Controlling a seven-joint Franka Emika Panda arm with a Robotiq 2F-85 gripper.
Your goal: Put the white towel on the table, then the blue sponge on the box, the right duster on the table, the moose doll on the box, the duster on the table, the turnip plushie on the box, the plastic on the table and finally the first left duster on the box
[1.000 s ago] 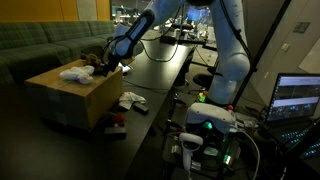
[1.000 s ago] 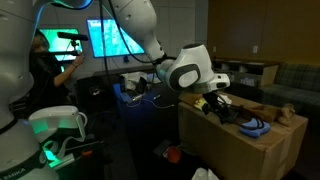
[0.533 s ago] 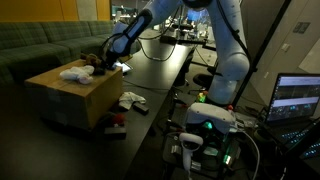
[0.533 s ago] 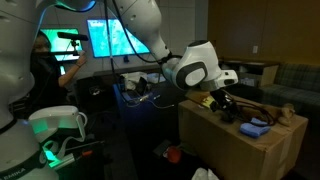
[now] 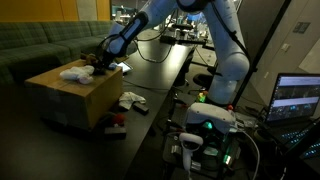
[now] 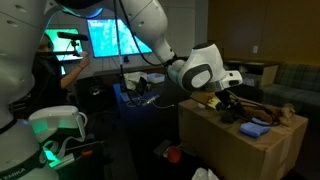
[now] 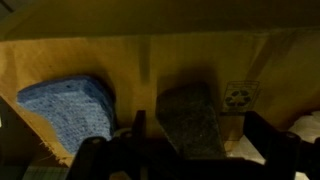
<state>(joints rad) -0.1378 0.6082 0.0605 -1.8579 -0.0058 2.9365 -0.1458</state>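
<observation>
Dim office light falls on a green sofa point(image 5: 40, 45) and a long dark tabletop point(image 5: 160, 70), with a cardboard box point(image 5: 70, 100) standing between them.

In the wrist view the fingers point(image 7: 262, 140) show only as dark shapes along the lower edge. They seem spread wide with nothing clamped between them, though the gloom makes this hard to read. Straight ahead of them a grey pad point(image 7: 192, 120) lies flat on the cardboard, most likely one of the dusters. Just beside it, slightly apart, the blue sponge point(image 7: 68, 108) also rests flat on the box top. It shows too in an exterior view point(image 6: 255, 127), near the box's edge.

The sponge is already on the box, so that step looks done. The fingers pointing at the grey pad suggest the duster is next, bound for the tabletop. Centring on the pad should keep the sponge from being dragged along.

Further out, a white bundle point(image 5: 75, 72) sits on the far part of the box top. Whether it is the white towel or the turnip plushie cannot be told. Beyond it, the arm point(image 5: 135, 30) reaches across from its base by the tabletop.
</observation>
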